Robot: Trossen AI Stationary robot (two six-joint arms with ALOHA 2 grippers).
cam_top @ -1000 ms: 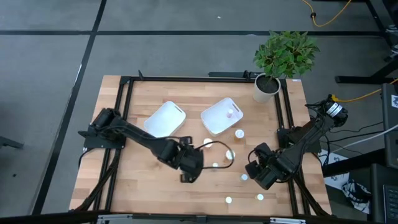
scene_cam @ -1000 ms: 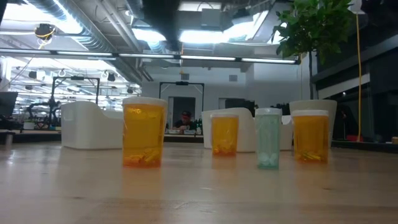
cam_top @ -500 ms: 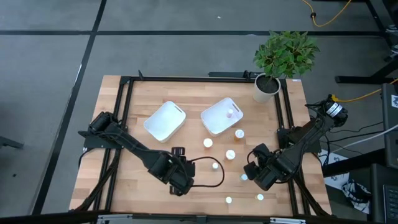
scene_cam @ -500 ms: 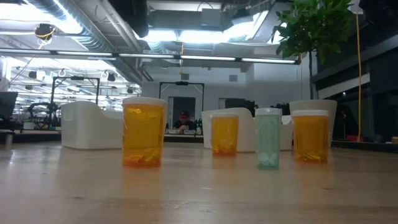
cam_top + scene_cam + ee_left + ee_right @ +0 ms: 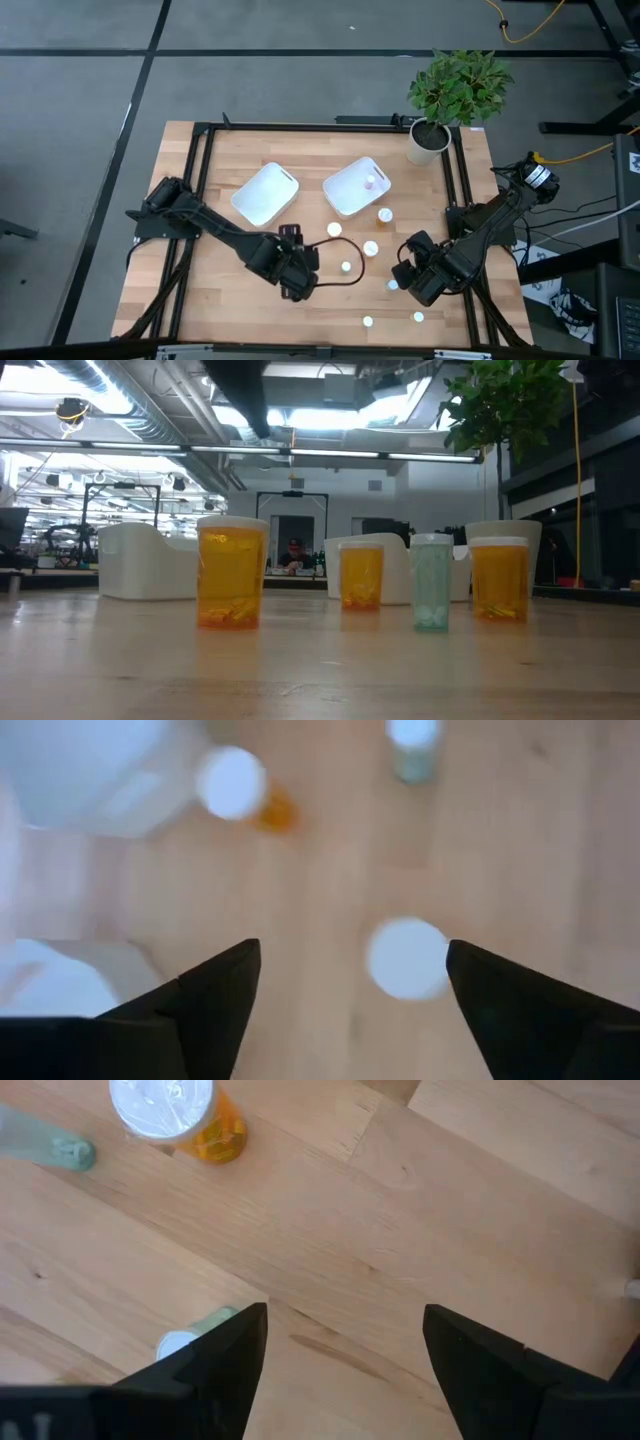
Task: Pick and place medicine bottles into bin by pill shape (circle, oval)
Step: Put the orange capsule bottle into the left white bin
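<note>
Several small medicine bottles with pale caps stand scattered on the wooden table, among them an orange one [image 5: 334, 229] and another one [image 5: 346, 267]. A pink bottle [image 5: 370, 182] sits in the right white tray [image 5: 345, 192]. My left gripper [image 5: 300, 284] hovers open near the table's middle. In its wrist view a white bottle cap [image 5: 407, 958] shows on the table between the fingers, untouched. My right gripper [image 5: 412, 280] hangs open at the right, above bare wood. A pale-green bottle [image 5: 195, 1334] stands just beside one of its fingers.
A second white tray [image 5: 266, 192] lies left of the first. A potted plant [image 5: 428, 140] stands at the far right corner. More bottles [image 5: 367, 321] stand near the front edge. The low view shows orange bottles [image 5: 231, 572] and a pale-green one [image 5: 431, 582] upright.
My left gripper swung toward the table's near edge, then came back a little toward the bottles on its right. The bottles have stayed where they were.
</note>
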